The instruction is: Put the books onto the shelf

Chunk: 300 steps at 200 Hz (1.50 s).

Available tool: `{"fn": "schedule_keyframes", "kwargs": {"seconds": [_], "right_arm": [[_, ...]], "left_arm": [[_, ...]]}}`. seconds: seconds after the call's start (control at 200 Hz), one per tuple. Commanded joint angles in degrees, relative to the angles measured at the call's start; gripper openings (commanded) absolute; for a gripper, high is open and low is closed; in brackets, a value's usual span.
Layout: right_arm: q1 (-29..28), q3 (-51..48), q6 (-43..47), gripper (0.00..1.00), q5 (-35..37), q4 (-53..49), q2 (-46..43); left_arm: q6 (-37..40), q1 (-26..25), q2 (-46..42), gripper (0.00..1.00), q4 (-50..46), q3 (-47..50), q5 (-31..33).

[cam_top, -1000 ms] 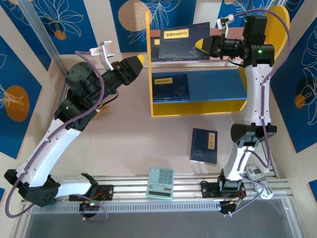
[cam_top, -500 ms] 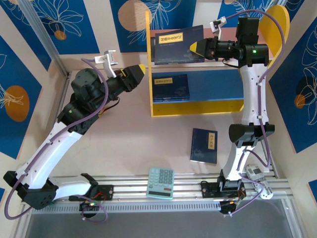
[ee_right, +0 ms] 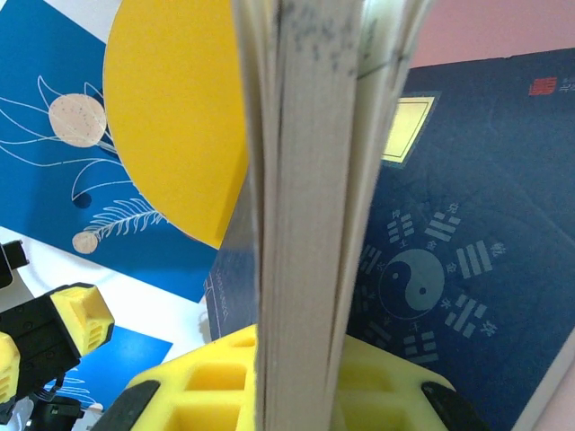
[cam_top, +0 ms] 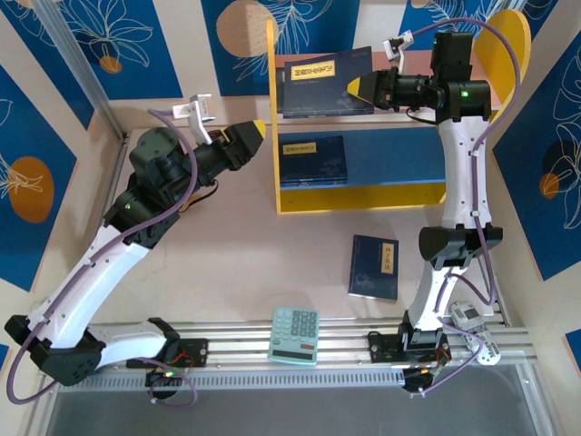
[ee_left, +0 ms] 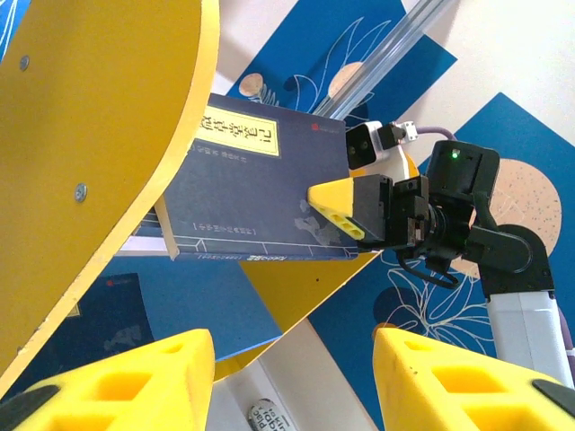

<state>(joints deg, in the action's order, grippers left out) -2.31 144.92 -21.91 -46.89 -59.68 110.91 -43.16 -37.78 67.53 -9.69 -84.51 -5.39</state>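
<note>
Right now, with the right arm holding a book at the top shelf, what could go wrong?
The right end effector pinches the book by one edge only; released before it lies flat on the shelf, it may slide off. The open left end effector hangs close to the shelf's side panel and could bump it.

Walls: cream w/ blue panels, white leaf line-art & orange/tan circles. Pale pinkish-beige tabletop, evenly lit. Alu rails along near edge; slanted alu post back-left corner.
</note>
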Motion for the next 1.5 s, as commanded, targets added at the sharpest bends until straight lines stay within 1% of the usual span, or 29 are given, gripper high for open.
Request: {"fn": "schedule_keyframes", "kwargs": {"seconds": [0.0, 0.44, 0.83, 1.176, 1.396, 1.496], "right_arm": [[-0.42, 1.23, 0.52, 0.08, -0.48, 0.28, 0.88], [-1.52, 2.29, -2.20, 0.10, 0.22, 3.32, 2.99], [-2.18, 2.58, -3.13, 0.17, 1.72, 4.59, 3.75], [-1.57, 2.56, -4.06, 0.18, 2.14, 5.55, 4.05], [-1.12, 2.65, -4.46, 0.30, 3.21, 6.05, 4.03], [-0.99, 2.65, -4.45, 0.37, 3.99, 6.00, 4.06]], "left_arm": [[-0.35, -0.68, -1.17, 0.50, 0.13, 0.29, 0.74], [0.81, -0.64, -1.76, 0.51, -1.86, -0.66, 1.34], [1.41, -0.63, -2.44, 0.51, -2.67, -0.57, 1.88], [2.02, -0.63, -2.75, 0.51, -3.23, -0.45, 2.57], [2.29, -0.67, -2.60, 0.53, -3.71, -0.69, 2.38], [3.20, -0.65, -0.92, 0.54, -7.31, -3.60, 0.67]]}}
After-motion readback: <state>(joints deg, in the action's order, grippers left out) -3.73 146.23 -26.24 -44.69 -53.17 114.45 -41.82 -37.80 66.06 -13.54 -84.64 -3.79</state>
